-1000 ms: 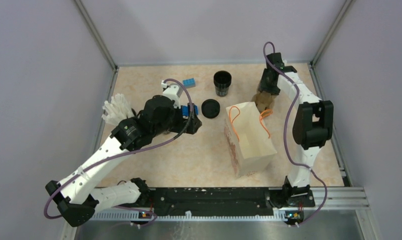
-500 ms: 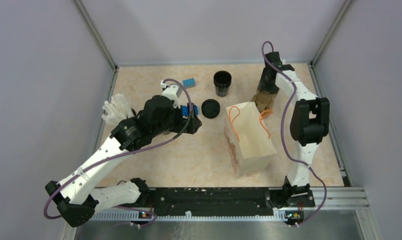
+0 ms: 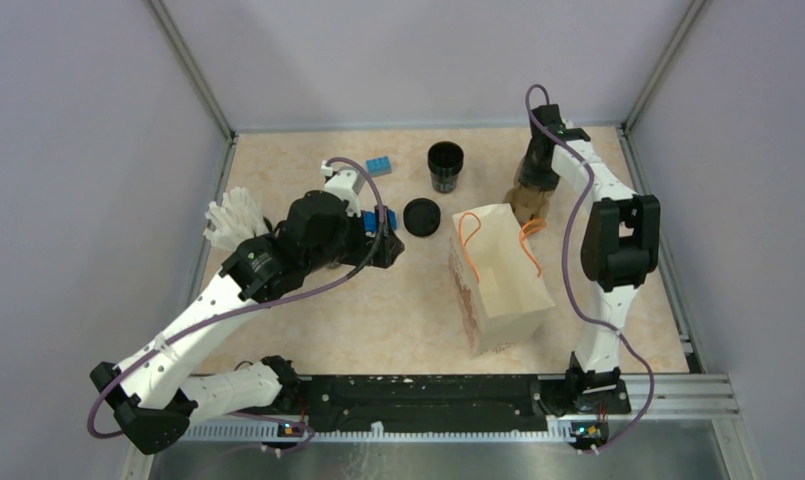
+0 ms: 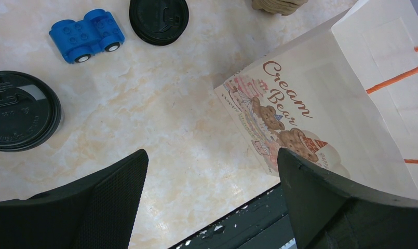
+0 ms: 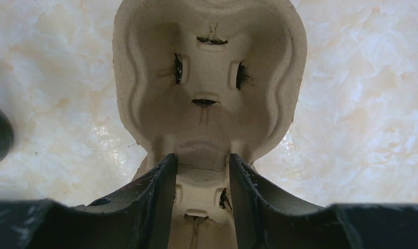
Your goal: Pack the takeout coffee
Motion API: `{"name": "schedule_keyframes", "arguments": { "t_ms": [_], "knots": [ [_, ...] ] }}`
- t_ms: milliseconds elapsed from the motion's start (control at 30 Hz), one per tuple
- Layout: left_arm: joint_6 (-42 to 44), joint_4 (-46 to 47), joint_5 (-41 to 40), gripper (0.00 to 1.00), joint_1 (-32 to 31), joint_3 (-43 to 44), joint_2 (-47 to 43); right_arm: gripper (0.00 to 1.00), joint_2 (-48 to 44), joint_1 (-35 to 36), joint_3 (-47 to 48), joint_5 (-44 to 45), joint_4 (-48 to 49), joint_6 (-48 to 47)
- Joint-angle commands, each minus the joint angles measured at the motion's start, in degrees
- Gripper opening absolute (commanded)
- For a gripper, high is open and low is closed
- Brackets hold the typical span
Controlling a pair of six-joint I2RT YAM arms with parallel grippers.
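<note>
The takeout coffee cup (image 3: 445, 167) stands open and upright at the back middle of the table. Its flat black lid (image 3: 421, 217) (image 4: 159, 19) lies in front of it. My left gripper (image 3: 386, 245) (image 4: 212, 153) hovers open and empty just left of the lid, with bare table between its fingers. My right gripper (image 3: 531, 190) (image 5: 201, 155) points down at the back right. Its two fingers press on the middle ridge of the brown pulp cup carrier (image 3: 524, 207) (image 5: 206, 62), which rests on the table.
A white paper bag (image 3: 500, 275) (image 4: 347, 98) with orange handles stands open right of centre. A blue toy car (image 4: 87, 35) and a blue brick (image 3: 378, 165) lie near the lid. White utensils (image 3: 233, 220) sit at the left edge. A second black lid (image 4: 19, 116) lies near my left gripper.
My right gripper's jaws have narrowed onto the carrier's middle ridge and the right wrist has shifted slightly. The left arm, cup, lid and bag have not moved.
</note>
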Motion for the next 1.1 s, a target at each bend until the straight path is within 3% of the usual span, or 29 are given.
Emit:
{"name": "schedule_keyframes", "arguments": {
  "t_ms": [0,400,1067],
  "knots": [
    [1.1,2.3,0.8,0.99,0.2,0.9,-0.5,0.43,-0.8,-0.1,2.3,1.2,-1.5,0.8],
    [1.4,2.8,1.0,0.99,0.2,1.3,0.0,0.32,-2.0,-0.1,2.9,-0.3,0.3,-0.7],
    [0.7,4.0,2.4,0.99,0.2,1.4,-0.5,0.3,-8.0,-0.1,10.6,-0.6,-4.0,-4.3]
  ]
}}
